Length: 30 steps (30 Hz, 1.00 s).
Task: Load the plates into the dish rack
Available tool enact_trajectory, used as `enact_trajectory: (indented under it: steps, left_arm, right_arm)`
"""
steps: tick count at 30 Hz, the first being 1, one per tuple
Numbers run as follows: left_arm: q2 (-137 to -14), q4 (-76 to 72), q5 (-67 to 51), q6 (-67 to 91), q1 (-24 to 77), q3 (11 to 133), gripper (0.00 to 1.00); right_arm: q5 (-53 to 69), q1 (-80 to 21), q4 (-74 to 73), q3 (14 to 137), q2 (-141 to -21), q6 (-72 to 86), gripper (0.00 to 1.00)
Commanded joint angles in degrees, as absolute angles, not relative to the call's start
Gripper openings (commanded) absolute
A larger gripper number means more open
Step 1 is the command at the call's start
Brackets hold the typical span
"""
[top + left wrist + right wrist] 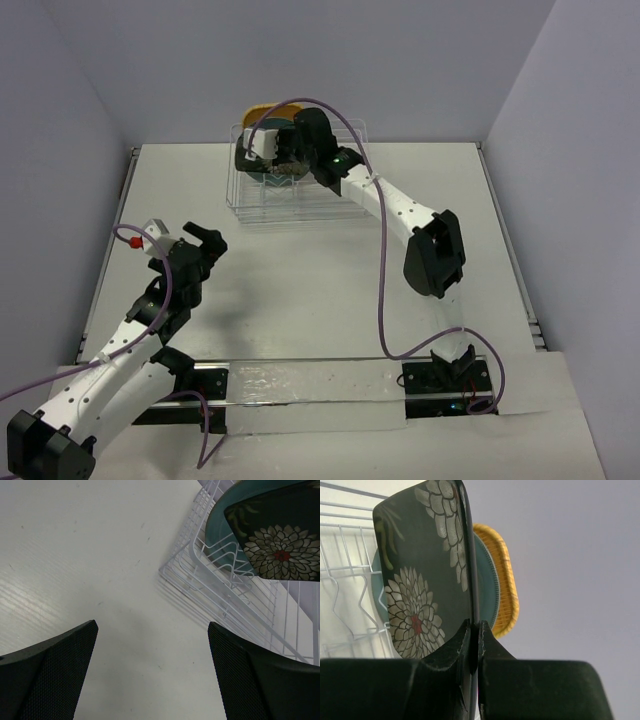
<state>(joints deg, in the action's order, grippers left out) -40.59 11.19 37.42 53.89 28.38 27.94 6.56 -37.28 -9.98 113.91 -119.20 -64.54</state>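
1. The dark floral plate [420, 580] stands on edge at the dish rack [197, 575]. The right hand [475, 630] grips it by its rim, fingers clamped hard together on it.
2. Just behind it a teal plate [489, 575] stands upright, and behind that a yellow-orange plate [506, 580]. I cannot make out a fourth plate.
3. The step in hand looks to be seating the floral plate in a slot in front of the teal one.
4. Its far edge is hidden, so I cannot tell whether it already rests on the wires. The next move would call for settling it between two dividers, then parting the fingers and drawing clear without nudging the neighbouring plates.
5. The left hand [152, 626] hovers over the bare worktop [300, 290] short of the rack's corner. Its fingers are wide apart and hold nothing.
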Motion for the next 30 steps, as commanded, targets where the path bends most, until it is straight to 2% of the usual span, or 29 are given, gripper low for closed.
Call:
enact_trajectory:
  steps: [1,18,30]
  left_arm:
    - [-40.66,11.95,39.67,54.26,28.14,27.92,0.99]
    - [-39.97,9.91,40.25,52.77,28.14,26.72,0.99]
    - [-41.57,7.83,39.21,52.21,28.2,26.63,0.99]
  right_arm:
    - [2.45,-37.18,4.34,120.13,-117.79,-73.65,0.0]
    - [1.55,-37.79,6.2,118.25,-120.48,-76.9,0.0]
    - [2.69,-38.92,3.65,120.32,-117.48,-76.4,0.0]
